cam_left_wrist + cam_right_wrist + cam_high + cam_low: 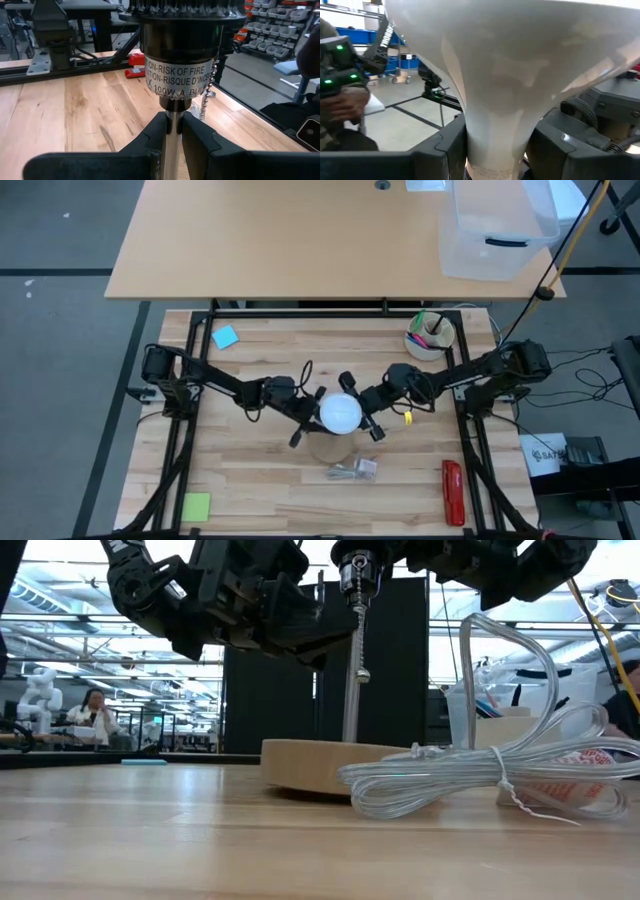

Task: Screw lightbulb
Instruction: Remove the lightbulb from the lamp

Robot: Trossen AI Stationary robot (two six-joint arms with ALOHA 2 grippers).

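1. Risk first: the right gripper (pixel 495 145) has the lightbulb (pixel 340 412) by its tapering neck, and that smooth white surface could slip between the fingers as it twists, so the bulb would stay put while the gripper turns.
2. Another hazard: if the bulb leans off the line of the black socket (pixel 180 45), the thread could cross and jam. The base itself is hidden below the neck, so I cannot tell how far in it sits.
3. The left gripper (pixel 172 135) is clamped on the thin metal stem (pixel 172 112) just under the socket. If that hold gives, the whole lamp could spin with the bulb, or the wooden disc (pixel 320 765) could skid on the table (pixel 250 480).
4. The pull chain (pixel 207 95) dangles beside the stem, and the coiled clear cord (pixel 470 775) lies near the disc. Either could snag.
5. Position: the bulb stands over the middle of the table, globe up. The right gripper's fingers press either side of its neck, with the globe flaring above them.
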